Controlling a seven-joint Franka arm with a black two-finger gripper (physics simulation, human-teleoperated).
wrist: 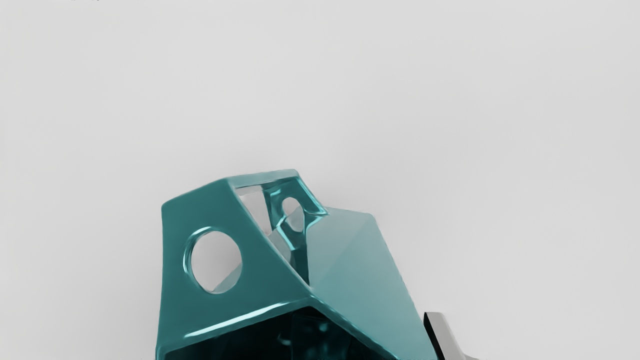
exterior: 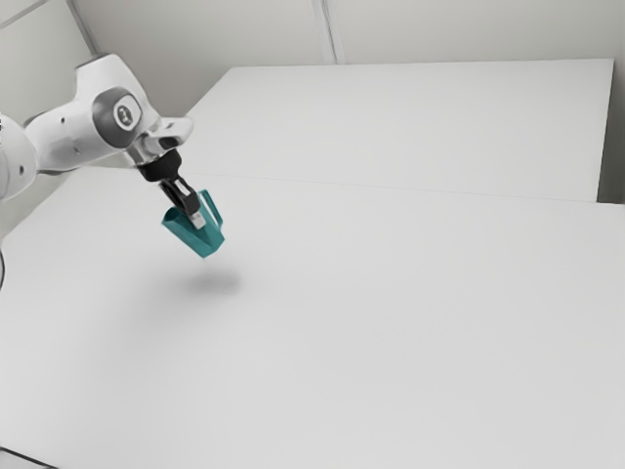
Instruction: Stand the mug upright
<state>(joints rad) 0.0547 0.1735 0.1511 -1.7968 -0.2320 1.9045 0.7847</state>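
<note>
Spreading wide, the table (exterior: 391, 342) lies beneath the arm (exterior: 83, 132). The claw (exterior: 197, 221) is closed on the mug (exterior: 206, 241), tilted between its fingers, clear of the table; how widely they part, one cannot tell. One table, one arm, one claw, one mug.

We take place for lab-like room: white jointed robot arm (exterior: 70, 137) over broad white tabletop (exterior: 391, 342), large pale panel (exterior: 410, 127) beyond, light grey wall (exterior: 234, 29) behind. Exact kind of room, we cannot tell.
</note>
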